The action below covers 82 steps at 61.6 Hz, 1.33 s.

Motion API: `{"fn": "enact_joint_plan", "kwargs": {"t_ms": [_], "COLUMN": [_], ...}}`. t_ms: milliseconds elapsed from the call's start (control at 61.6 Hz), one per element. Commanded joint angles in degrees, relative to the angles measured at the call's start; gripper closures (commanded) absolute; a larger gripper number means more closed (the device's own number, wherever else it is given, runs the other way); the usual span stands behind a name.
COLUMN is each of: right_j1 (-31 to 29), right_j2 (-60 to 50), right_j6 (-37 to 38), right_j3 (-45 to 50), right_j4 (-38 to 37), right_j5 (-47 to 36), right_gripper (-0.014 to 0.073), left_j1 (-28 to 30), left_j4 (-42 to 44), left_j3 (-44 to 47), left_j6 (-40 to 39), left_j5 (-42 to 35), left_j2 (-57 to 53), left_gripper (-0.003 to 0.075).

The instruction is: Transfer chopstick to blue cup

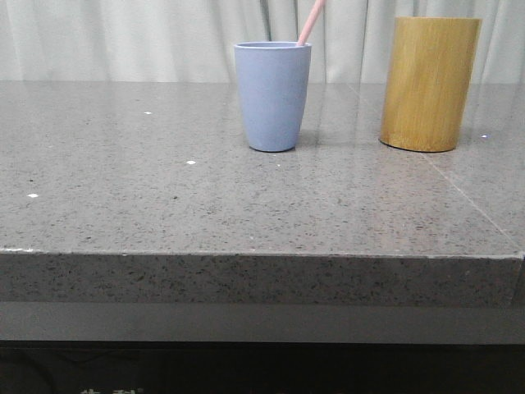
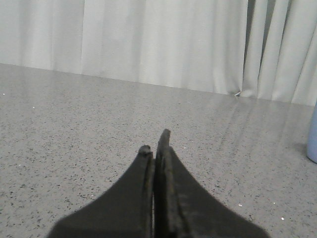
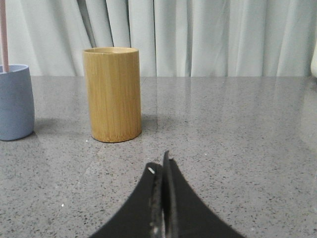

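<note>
The left gripper [image 2: 155,144] is clenched, its two dark fingers pressed flat against each other with nothing between them, and it hangs low over a bare part of the grey speckled counter [image 2: 74,129]; at the edge of this wrist view a small piece of the blue cup [image 2: 312,134] can be seen, well apart from the fingers. The right gripper [image 3: 162,166] is also clenched on nothing, the fingers closed together, and it points over the counter toward the bamboo holder [image 3: 112,94], which stands upright some way in front of it. Beside the holder, and apart from it, stands the blue cup with the chopstick [image 3: 4,34] rising out of its mouth. In the front view the blue cup [image 1: 272,96] stands upright near the middle of the counter [image 1: 164,205], and the pale pink chopstick [image 1: 312,20] is inside it, leaning against the rim on the side toward the bamboo holder [image 1: 429,82], with its upper end cut off by the picture's edge. White curtains [image 1: 123,37] hang behind the counter.
</note>
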Motion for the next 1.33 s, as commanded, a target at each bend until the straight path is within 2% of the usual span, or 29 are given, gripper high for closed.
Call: {"fn": "enact_joint_plan", "kwargs": {"t_ms": [0,1314], "right_j1": [-0.42,-2.23], "right_j2": [-1.32,-1.26], "right_j6": [2.06,1.40], "right_j3": [-0.19,-0.19], "right_j4": [-1.98,-1.21], "right_j5": [-4.96,-3.59], "right_gripper": [0.0711,0.0711], "left_j1": [0.10,0.10], "left_j4": [-0.46,-0.46], "left_j3": [0.67,0.67], "left_j6": [-0.22,-0.22], "left_j5": [-4.73,-4.73], "left_j2": [-1.32,-1.32], "left_gripper": [0.0739,0.0739]}}
